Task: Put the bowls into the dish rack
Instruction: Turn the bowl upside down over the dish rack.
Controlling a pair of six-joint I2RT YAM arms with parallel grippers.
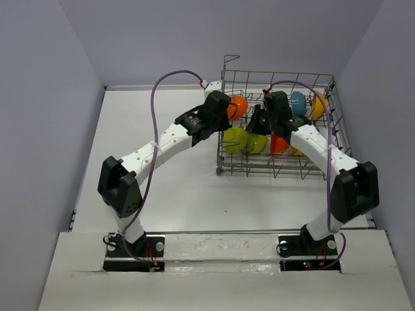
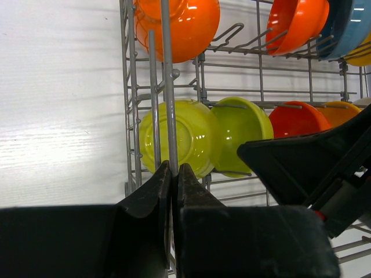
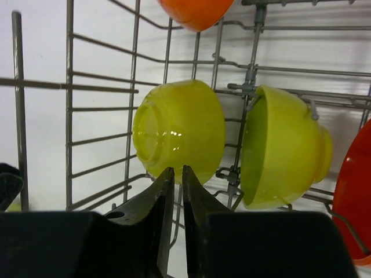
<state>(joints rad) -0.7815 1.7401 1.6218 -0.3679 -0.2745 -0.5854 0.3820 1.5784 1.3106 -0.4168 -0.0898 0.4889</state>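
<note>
Dish rack (image 1: 246, 78) sits at the far right of the bench (image 1: 168, 188). The bowls stand on edge between its tines. Near row: first lime bowl (image 3: 179, 130), second lime bowl (image 3: 284, 150) just beside it, then red bowl (image 1: 279, 144). Far row: two orange bowls (image 1: 238, 107), blue bowl (image 1: 297, 102), yellow bowl (image 1: 319, 103). Left hand (image 2: 173, 168) is at the rack's left wall, fingers together, holding no bowl. Right hand (image 3: 174, 171) hangs over the rack near the first lime bowl, fingers together, empty.
</note>
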